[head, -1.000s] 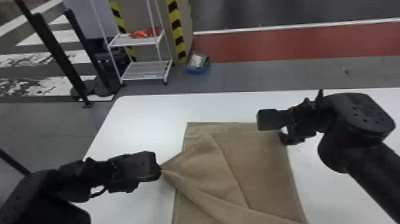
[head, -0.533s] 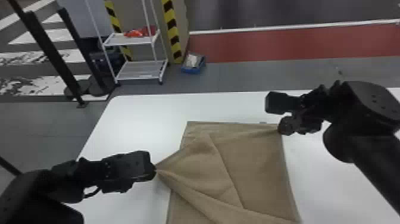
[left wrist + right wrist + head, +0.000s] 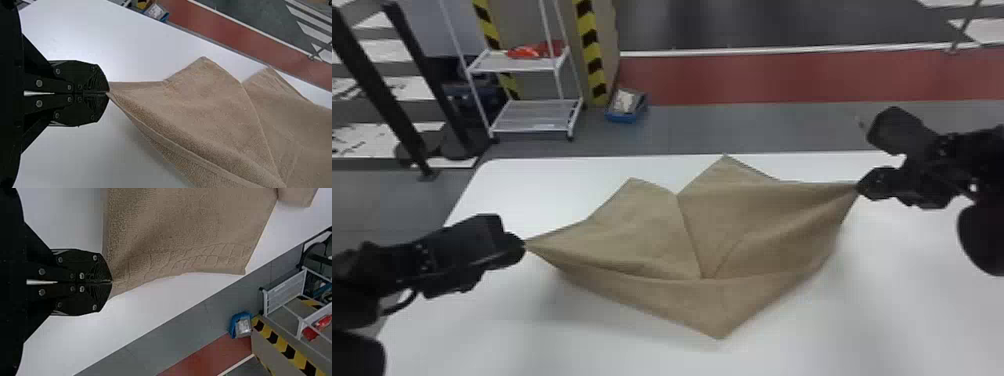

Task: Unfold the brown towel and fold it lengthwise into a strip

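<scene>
Beyond the far left corner of the smooth white table with rounded corners (image 3: pixel 632 357): two slanting black posts (image 3: pixel 417 90) on dark round bases, over grey floor (image 3: pixel 782 127) marked with broad white painted stripes (image 3: pixel 367 140).

Over the left side of the table: the left gripper (image 3: pixel 519 246), two flat black fingers, tips together, clamped on a gathered corner of the towel.

Behind the table, left part: one open rack of thin white bars (image 3: pixel 534 122), two shelves showing, a crumpled bright red item (image 3: pixel 527 52) on the upper. Next, one upright edging in yellow and black slanting stripes (image 3: pixel 592 62), then one small open blue box (image 3: pixel 624 117) with pale contents, on the floor.

Over the middle of the table: one brown rectangular cloth towel (image 3: pixel 762 225), stretched between the grippers, two peaks pointing to the far edge and one point to the near side; a soft shadow on the table beneath.

Behind the table, middle to right: a wide brick-red floor band (image 3: pixel 772 77), bordered by a white line (image 3: pixel 747 51).

Over the right side of the table: the right gripper (image 3: pixel 863 188), black, fingertips pressed together on another towel corner.
</scene>
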